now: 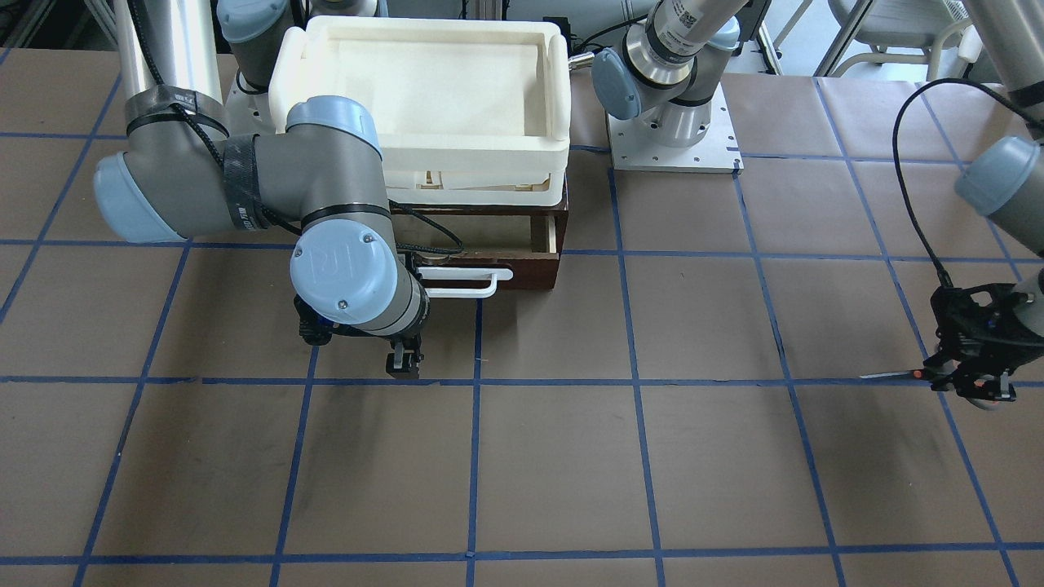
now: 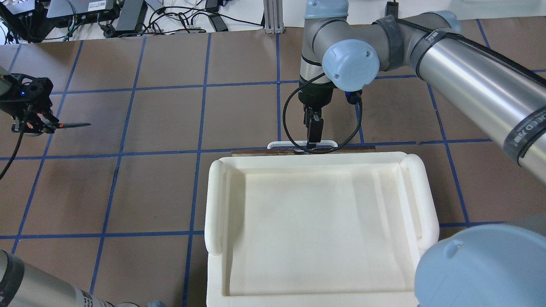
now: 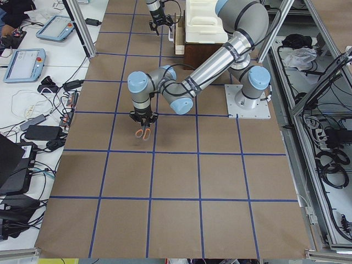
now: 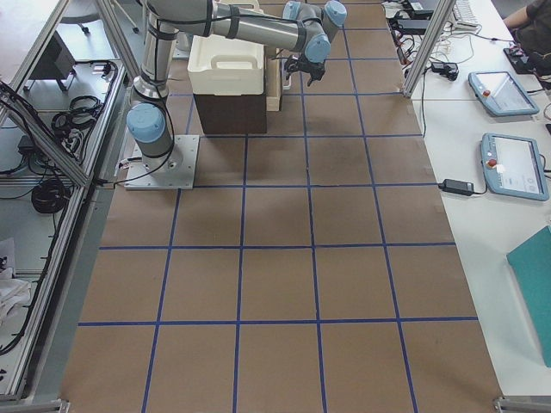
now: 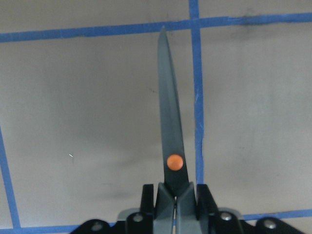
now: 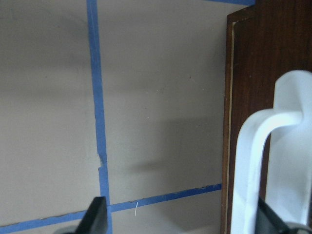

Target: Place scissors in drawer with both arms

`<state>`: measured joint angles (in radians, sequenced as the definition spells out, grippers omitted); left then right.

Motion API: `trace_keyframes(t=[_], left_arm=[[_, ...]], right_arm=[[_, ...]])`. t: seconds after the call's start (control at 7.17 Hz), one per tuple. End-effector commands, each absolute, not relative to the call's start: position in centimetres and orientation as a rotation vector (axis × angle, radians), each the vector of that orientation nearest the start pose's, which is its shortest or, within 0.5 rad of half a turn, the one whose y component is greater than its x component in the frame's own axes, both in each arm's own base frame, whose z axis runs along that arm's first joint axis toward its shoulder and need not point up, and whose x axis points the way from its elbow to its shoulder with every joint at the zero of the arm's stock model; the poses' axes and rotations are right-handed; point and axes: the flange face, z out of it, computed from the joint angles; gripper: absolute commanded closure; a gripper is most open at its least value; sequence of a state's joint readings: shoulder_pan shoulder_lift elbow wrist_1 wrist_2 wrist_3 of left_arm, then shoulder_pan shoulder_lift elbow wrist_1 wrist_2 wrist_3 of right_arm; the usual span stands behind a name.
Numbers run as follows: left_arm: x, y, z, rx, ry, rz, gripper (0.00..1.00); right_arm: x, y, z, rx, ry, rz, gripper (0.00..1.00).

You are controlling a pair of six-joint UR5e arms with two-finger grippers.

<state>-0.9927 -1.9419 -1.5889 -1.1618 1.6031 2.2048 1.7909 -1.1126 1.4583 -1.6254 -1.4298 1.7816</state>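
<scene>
A small pair of scissors (image 5: 170, 122) – dark grey blades, grey handles with orange-red inner loops, an orange pivot dot – is held by the left gripper (image 5: 174, 194). The gripper's black fingers are pressed onto the scissors just behind the pivot, and the blades are seen closed together. The blades are pointed away from the gripper, level with the brown paper-covered desk (image 1: 555, 456) and aimed toward its middle. The scissors are lifted clear of the desk. They are kept over the robot's left half of the desk, well apart from the drawer.

The dark brown wooden drawer (image 1: 530, 265) is found beneath a cream-white foam tray (image 2: 215, 200) near the robot's base. It is seen partly pulled out, a strip of pale plywood showing at its side. A white bar handle (image 6: 248, 161) is fixed to its front.

The right gripper (image 6: 181, 217) is positioned at the drawer front, pointing down. Its fingers are spread apart – in the right wrist view the white bar handle is framed between them, closer to one finger than the other. Nothing is pinched by it, and contact with the handle cannot be made out.
</scene>
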Motion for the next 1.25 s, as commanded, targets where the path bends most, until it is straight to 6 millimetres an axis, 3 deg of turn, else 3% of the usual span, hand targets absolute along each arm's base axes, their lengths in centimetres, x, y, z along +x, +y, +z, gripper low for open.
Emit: trace_keyframes(t=[0.0, 0.28, 0.42, 0.56, 0.7, 0.84, 1.12], left_arm=[[18.6, -58.0, 39.4, -2.345, -2.116, -0.046, 1.00], [13.9, -54.8, 46.9, -2.146, -2.259, 0.023, 1.00], [11.1, -54.0, 48.7, -2.150, -2.252, 0.055, 1.00], [6.4, -53.5, 50.5, -2.169, -2.257, 0.053, 1.00], [2.8, -52.0, 52.2, -2.081, -2.344, 0.047, 1.00], [0.7, -52.4, 51.1, -2.042, -2.352, 0.021, 1.00], [-4.6, -52.1, 51.0, -1.979, -2.419, 0.000, 1.00]], right_arm=[[28.0, -58.3, 29.2, -2.110, -2.095, -0.381, 0.00], [28.1, -58.8, 28.7, -2.116, -2.103, -0.374, 0.00], [28.1, -58.9, 28.6, -2.117, -2.104, -0.372, 0.00], [28.2, -59.2, 28.9, -2.131, -2.121, -0.358, 0.00], [28.2, -59.5, 29.3, -2.137, -2.128, -0.354, 0.00], [28.2, -59.5, 29.3, -2.135, -2.132, -0.354, 0.00], [28.3, -59.8, 29.9, -2.140, -2.146, -0.341, 0.00]])
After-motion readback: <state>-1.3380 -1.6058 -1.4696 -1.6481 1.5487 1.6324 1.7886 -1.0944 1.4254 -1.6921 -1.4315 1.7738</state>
